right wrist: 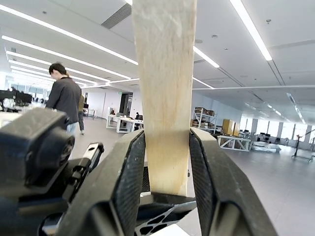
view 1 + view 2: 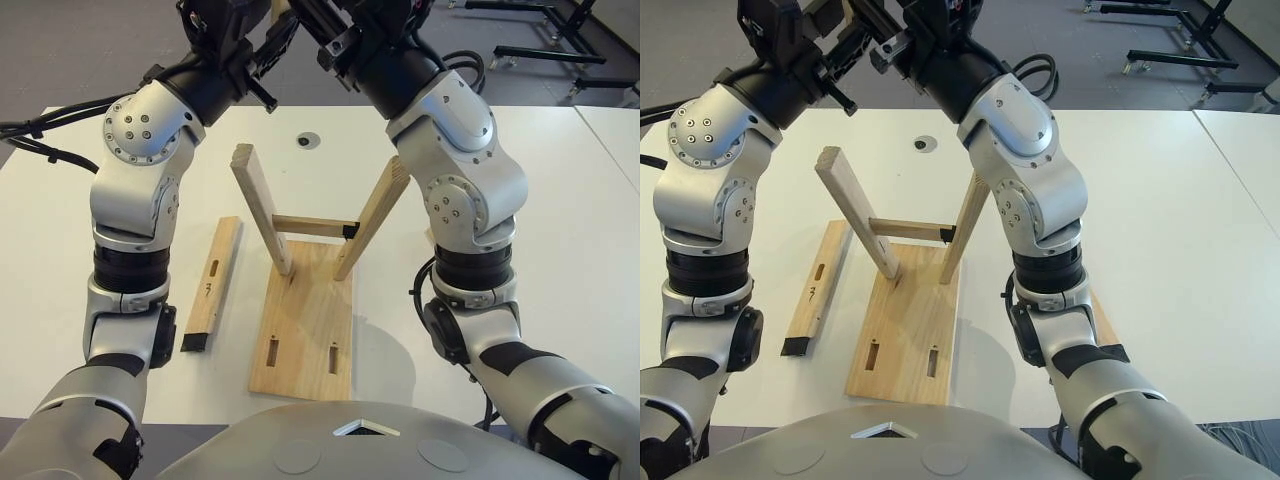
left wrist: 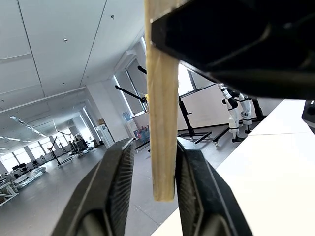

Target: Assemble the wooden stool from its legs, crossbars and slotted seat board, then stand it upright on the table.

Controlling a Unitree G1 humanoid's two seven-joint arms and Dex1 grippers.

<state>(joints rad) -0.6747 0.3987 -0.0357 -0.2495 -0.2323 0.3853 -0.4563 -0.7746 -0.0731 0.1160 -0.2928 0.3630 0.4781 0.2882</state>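
Observation:
The slotted seat board [image 2: 305, 330] lies flat on the white table [image 2: 560, 200]. Two legs stand tilted in its far slots, one on the left [image 2: 260, 205] and one on the right [image 2: 373, 215], joined by a crossbar [image 2: 310, 226]. A loose leg [image 2: 212, 288] lies left of the board. Both arms are raised above the far side of the table with a wooden bar [image 2: 284, 24] between them. My left gripper [image 3: 156, 147] is shut on this bar [image 3: 161, 98]. My right gripper [image 1: 167, 132] is shut on it [image 1: 165, 73] too.
Another wooden piece [image 2: 1102, 318] lies on the table right of the board, mostly hidden behind my right arm. A round grommet [image 2: 308, 140] sits in the tabletop behind the legs. Black metal frames [image 2: 545, 50] stand on the floor beyond the table's far right.

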